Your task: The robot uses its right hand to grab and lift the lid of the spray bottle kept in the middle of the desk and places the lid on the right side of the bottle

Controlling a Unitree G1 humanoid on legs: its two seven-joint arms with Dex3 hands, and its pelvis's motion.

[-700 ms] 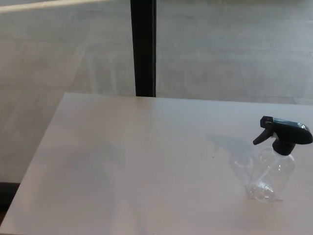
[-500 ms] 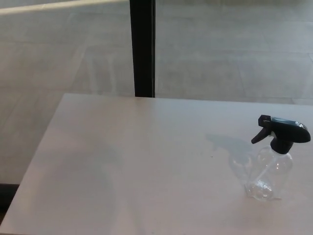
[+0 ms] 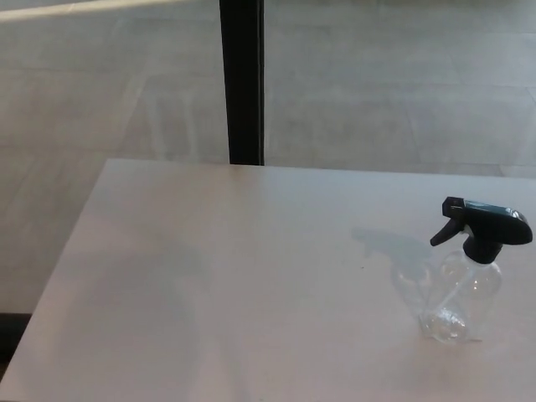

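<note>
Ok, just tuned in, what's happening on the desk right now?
Nothing is being handled yet. A clear plastic spray bottle stands upright near the right edge of the pale desk, its black trigger lid on top with the nozzle pointing left. Neither robot hand shows in the head view, so the grab has not begun. A dark vertical post stands behind the desk.

No part of the robot shows anywhere in the head view. Neither arm comes in from the left or right edge (no hand, wrist or fingers), so nothing of their pose can be told.
</note>
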